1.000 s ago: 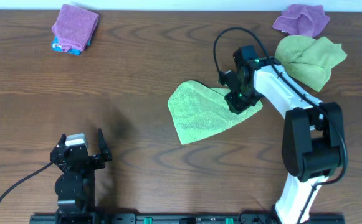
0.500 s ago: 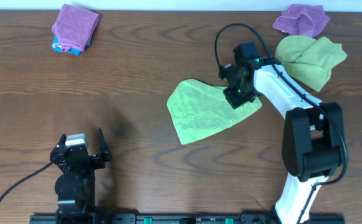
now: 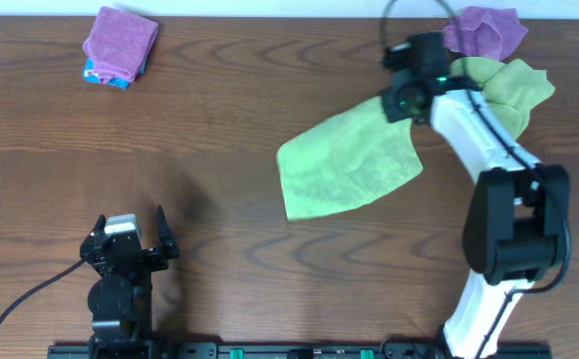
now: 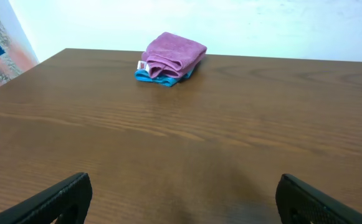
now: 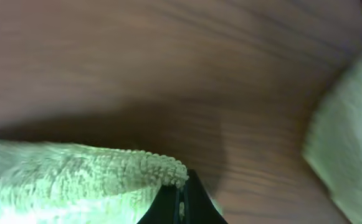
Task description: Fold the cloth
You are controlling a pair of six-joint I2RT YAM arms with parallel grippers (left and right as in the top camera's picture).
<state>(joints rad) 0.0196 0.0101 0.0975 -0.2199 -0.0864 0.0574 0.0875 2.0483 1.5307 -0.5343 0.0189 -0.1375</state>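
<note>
The cloth (image 3: 349, 165) is a lime-green towel lying right of the table's middle, with its far right corner drawn up off the wood. My right gripper (image 3: 406, 100) is shut on that corner. In the right wrist view the pinched hem of the cloth (image 5: 75, 177) hangs from the closed gripper (image 5: 179, 194) above the table. My left gripper (image 3: 130, 241) rests near the front left edge, well away from the cloth. Its jaws stand wide open with only bare wood between them (image 4: 184, 200).
A second lime-green cloth (image 3: 508, 85) lies just behind my right arm, also at the right edge of the wrist view (image 5: 349, 137). A crumpled purple cloth (image 3: 483, 30) sits at the far right. A folded purple cloth on a blue one (image 3: 120, 45) (image 4: 171, 59) lies far left.
My right gripper closed on the cloth's corner, then rose and moved toward the far right, pulling the cloth up and stretching it out. The left arm stayed still.
</note>
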